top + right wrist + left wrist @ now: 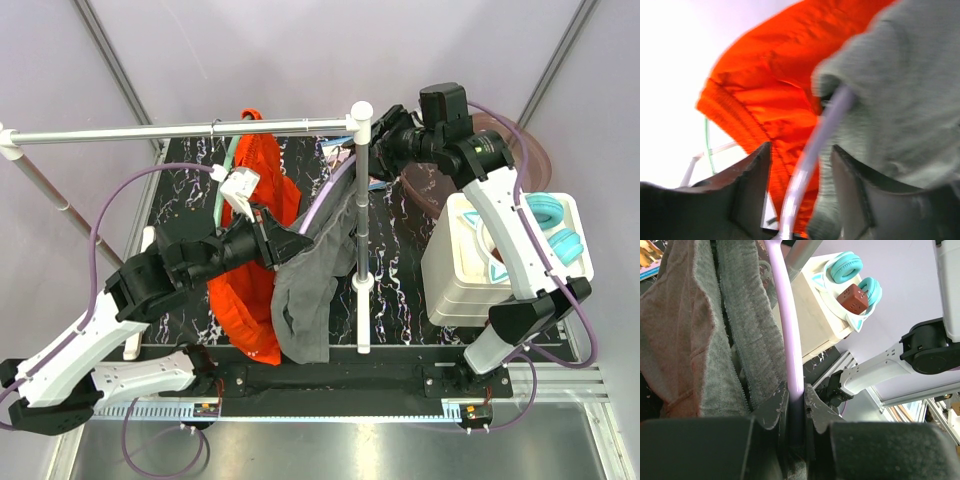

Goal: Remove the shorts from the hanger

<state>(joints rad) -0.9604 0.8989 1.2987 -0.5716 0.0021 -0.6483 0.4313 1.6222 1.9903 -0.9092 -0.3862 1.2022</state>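
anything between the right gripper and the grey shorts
Only the lavender hanger: its arm runs up through the open right gripper, with the grey shorts draped on it just behind. Nothing else visible is in the way.

Upright post (362,230) stands between right arm and grey shorts (310,290). Orange shorts (250,300) hang just beyond, touching grey pair. Rail (180,130) runs left from post's top.

Lilac hanger (810,150) runs through gap between parted jaws of right gripper (800,170). Left gripper (795,400) jaws clamped on it, grey fabric against their left side.

White box (460,270) crowds right desk edge. Bare desk (400,290) strip between post and box.
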